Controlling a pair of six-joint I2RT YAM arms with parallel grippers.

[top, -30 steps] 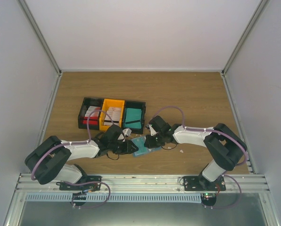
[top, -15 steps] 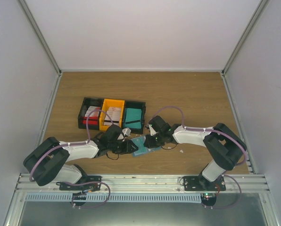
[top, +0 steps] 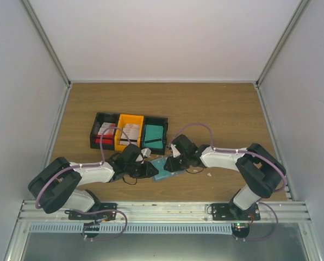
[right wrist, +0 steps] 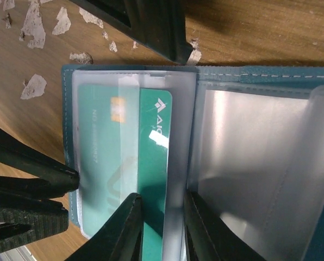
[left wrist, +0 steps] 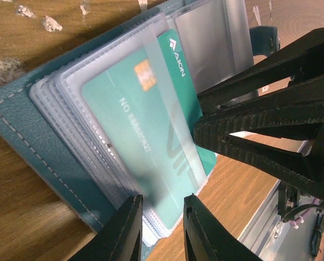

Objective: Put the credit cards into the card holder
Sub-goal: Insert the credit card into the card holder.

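Observation:
The card holder (top: 163, 169) lies open on the table between my two grippers, its clear sleeves fanned (left wrist: 69, 92) (right wrist: 249, 163). A green card (left wrist: 135, 125) (right wrist: 151, 157) sits partly inside a left-hand sleeve, with one strip of it still bare. My right gripper (top: 172, 163) (right wrist: 162, 194) has its jaws a little apart, tips over the card's bare strip and the sleeve edge. My left gripper (top: 150, 170) (left wrist: 162, 197) has its jaws narrowly apart, straddling the near corner of the sleeve stack. More pale cards with red print stand in the bins (top: 104, 130) (top: 130, 132).
A row of bins stands behind the grippers: a black one (top: 97, 142), an orange one (top: 118, 145), and a black one holding a teal block (top: 154, 133). Small white scraps lie on the wood (top: 209, 174) (right wrist: 34, 87) (left wrist: 50, 23). The table's front rail (top: 162, 209) is close.
My right gripper has shifted slightly over the holder. The left gripper and the holder have stayed about where they were.

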